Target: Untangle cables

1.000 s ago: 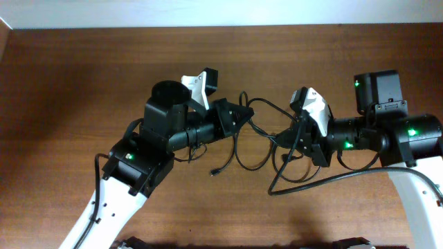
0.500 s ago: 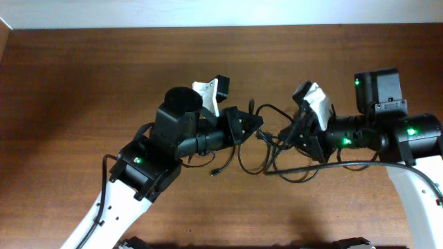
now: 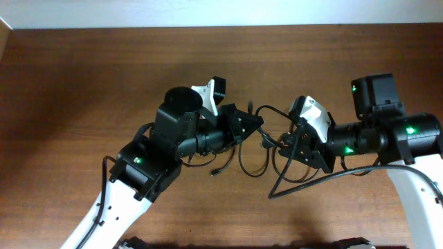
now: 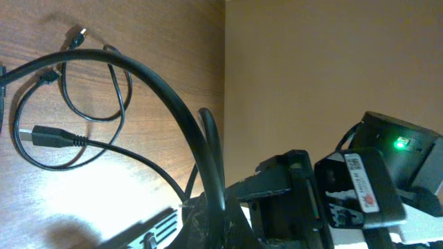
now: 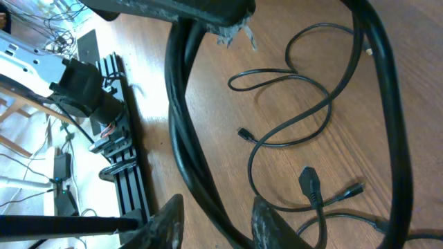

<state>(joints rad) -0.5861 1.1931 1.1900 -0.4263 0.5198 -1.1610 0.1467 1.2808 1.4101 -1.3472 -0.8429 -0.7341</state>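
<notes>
A tangle of black cables [image 3: 266, 151] lies on the wooden table between my two grippers. My left gripper [image 3: 255, 127] is shut on a thick black cable [image 4: 181, 111], which arcs up out of its jaws [image 4: 216, 220] in the left wrist view. A thin cable with a USB plug [image 4: 40, 135] loops on the table behind it. My right gripper [image 3: 287, 142] faces the left one closely. In the right wrist view its fingers [image 5: 216, 223] stand apart with the thick black cable [image 5: 187, 149] running between them. Thin cables with small plugs [image 5: 308, 181] lie below.
A thick cable hangs above the table towards the right front [image 3: 325, 178]. A small plug end [image 3: 216, 171] lies under the left arm. A black rail and loose wires [image 5: 114, 138] sit beyond the table's edge in the right wrist view.
My left arm moved right, bringing its gripper and the thick cable close to the right gripper. The right gripper shifted slightly down and left, and the cable loops bunched up between them.
</notes>
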